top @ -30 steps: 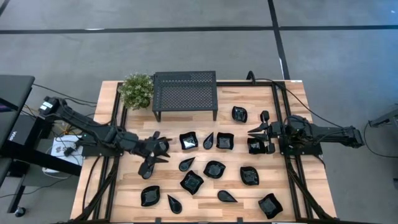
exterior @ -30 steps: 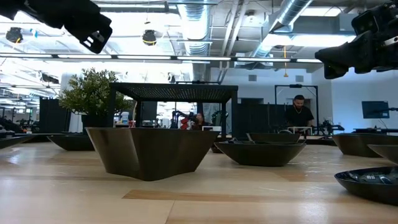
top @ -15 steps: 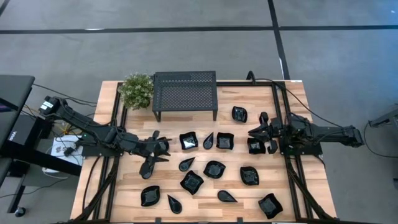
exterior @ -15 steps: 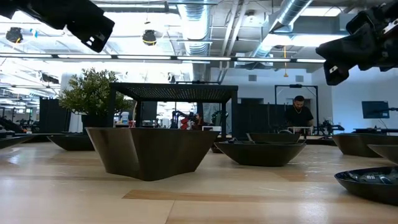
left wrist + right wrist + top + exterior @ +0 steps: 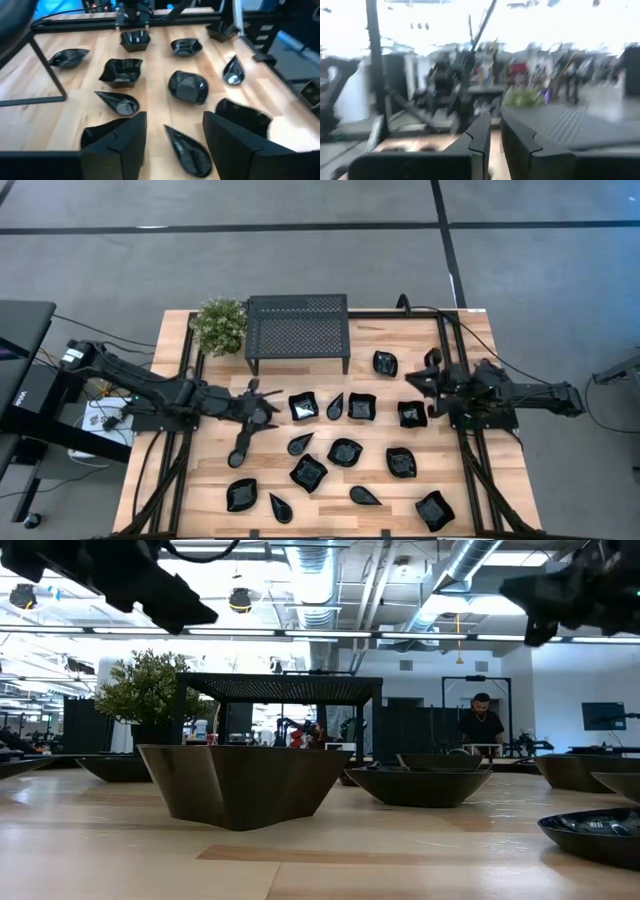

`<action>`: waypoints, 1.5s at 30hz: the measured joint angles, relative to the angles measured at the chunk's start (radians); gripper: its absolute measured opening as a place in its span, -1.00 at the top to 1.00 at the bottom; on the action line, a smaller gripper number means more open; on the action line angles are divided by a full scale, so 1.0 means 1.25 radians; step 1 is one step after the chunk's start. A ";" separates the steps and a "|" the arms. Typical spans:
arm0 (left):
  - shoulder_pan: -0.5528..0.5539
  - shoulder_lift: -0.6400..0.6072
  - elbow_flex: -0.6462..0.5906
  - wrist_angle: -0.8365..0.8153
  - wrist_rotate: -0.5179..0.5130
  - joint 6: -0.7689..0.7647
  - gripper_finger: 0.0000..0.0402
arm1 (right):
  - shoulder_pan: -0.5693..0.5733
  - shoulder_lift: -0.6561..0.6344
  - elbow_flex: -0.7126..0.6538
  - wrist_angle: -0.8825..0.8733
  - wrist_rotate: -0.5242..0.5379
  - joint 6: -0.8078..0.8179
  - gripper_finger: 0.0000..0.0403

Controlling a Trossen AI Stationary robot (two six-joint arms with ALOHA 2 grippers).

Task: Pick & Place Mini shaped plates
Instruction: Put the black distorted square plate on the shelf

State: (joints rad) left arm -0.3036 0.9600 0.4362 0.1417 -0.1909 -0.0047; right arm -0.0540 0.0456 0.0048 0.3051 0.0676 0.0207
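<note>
- Both grippers have shifted since the earlier frames: the left gripper point(image 5: 262, 406) has reached further toward frame centre, and the right gripper point(image 5: 425, 380) has drawn up off the squarish plate point(image 5: 411, 414) it stood over, leaving that plate uncovered.
- Left gripper: centre-left of the high view, fingers point(image 5: 120, 142) partly open, empty; it sits just left of a squarish plate point(image 5: 303, 406).
- Right gripper: centre-right of the high view, fingers point(image 5: 481, 135) nearly together with a narrow gap, holding nothing.
- Mini shaped plates: glossy black, scattered across the middle and lower table point(image 5: 470, 340).
- Teardrop plate point(image 5: 335, 406) lies between two squarish ones in the middle row; another squarish plate point(image 5: 362, 406) is just right of it.
- One plate point(image 5: 385, 363) sits apart at upper right, near the right gripper.
- Lower row: plates at lower left point(image 5: 241, 494) and lower right point(image 5: 434, 509).
- Black perforated rack point(image 5: 297, 330): top centre of the table.
- Potted plant point(image 5: 220, 325): just left of the rack.
</note>
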 joint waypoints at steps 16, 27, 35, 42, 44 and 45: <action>0.057 -0.004 0.000 0.049 0.000 0.001 0.11 | 0.078 0.254 0.050 0.173 0.010 0.054 0.34; 0.070 -0.004 0.000 0.082 0.000 0.001 0.13 | 0.181 0.761 0.314 0.067 0.052 0.048 0.35; 0.069 -0.003 0.000 0.085 0.001 -0.015 0.15 | 0.167 1.018 0.499 -0.165 0.052 0.082 0.31; 0.069 -0.003 0.000 0.085 0.001 -0.068 0.18 | 0.169 1.128 0.643 -0.448 0.051 0.209 0.30; 0.069 -0.003 0.000 0.085 0.001 -0.069 0.19 | 0.169 1.156 0.662 -0.489 0.052 0.248 0.32; 0.069 -0.003 0.000 0.085 0.001 -0.069 0.20 | 0.168 1.168 0.667 -0.505 0.051 0.259 0.33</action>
State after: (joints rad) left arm -0.2169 0.9565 0.4358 0.2481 -0.1902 -0.0910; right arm 0.1566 1.5053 0.8385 -0.3265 0.1319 0.3439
